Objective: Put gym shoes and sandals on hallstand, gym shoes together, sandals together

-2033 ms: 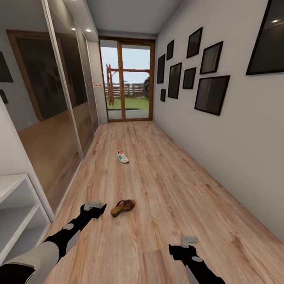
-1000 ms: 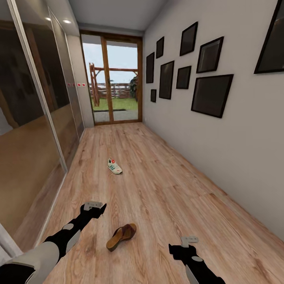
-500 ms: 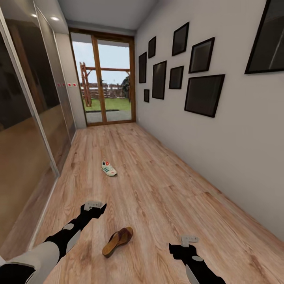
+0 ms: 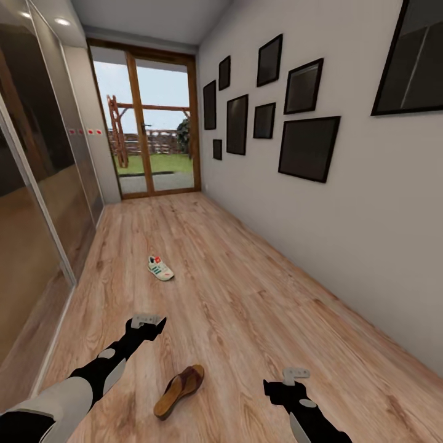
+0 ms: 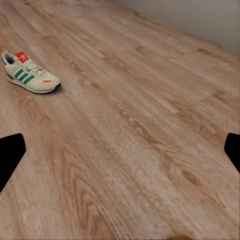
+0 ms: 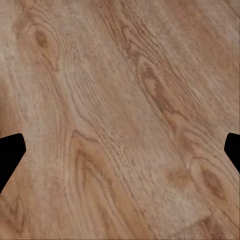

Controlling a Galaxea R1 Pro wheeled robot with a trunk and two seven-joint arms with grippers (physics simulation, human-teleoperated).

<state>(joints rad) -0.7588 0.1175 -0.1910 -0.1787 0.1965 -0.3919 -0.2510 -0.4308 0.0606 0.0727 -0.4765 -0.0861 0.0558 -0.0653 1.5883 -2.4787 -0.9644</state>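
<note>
- Wood-grain plank corridor floor point(image 4: 258, 295) runs in the head view toward a glazed wooden-framed door point(image 4: 147, 126) at the far end, with mirrored sliding panels point(image 4: 37, 172) along the left wall and dark picture frames point(image 4: 307, 147) hung on the grey right wall
- Head view: one brown sandal point(image 4: 178, 391) lies on the floor between the two arms, nearer the left one; its long axis runs diagonally, one end toward the robot's lower left, the other up and to the right; which end is the toe I cannot tell
- Head view: one gym shoe point(image 4: 160, 268) sits farther down the corridor, well apart from the sandal, upright on its sole, long axis slanting from far left to near right, the red-tagged tongue at the far end
- Head view: the left gripper point(image 4: 146, 322) hangs over bare floor, just beyond the sandal and to its left, touching nothing; the right gripper point(image 4: 296, 373) is also over bare floor, well right of the sandal
- Left wrist view: the gym shoe point(image 5: 29, 73) rests on the planks, green stripes facing the camera; the fingertips point(image 5: 11, 157) show at both edges, spread wide with nothing between them
- Right wrist view: bare floor planks point(image 6: 120, 120) lie below, and the dark fingertips point(image 6: 10, 152) sit at opposite edges, spread wide and empty
</note>
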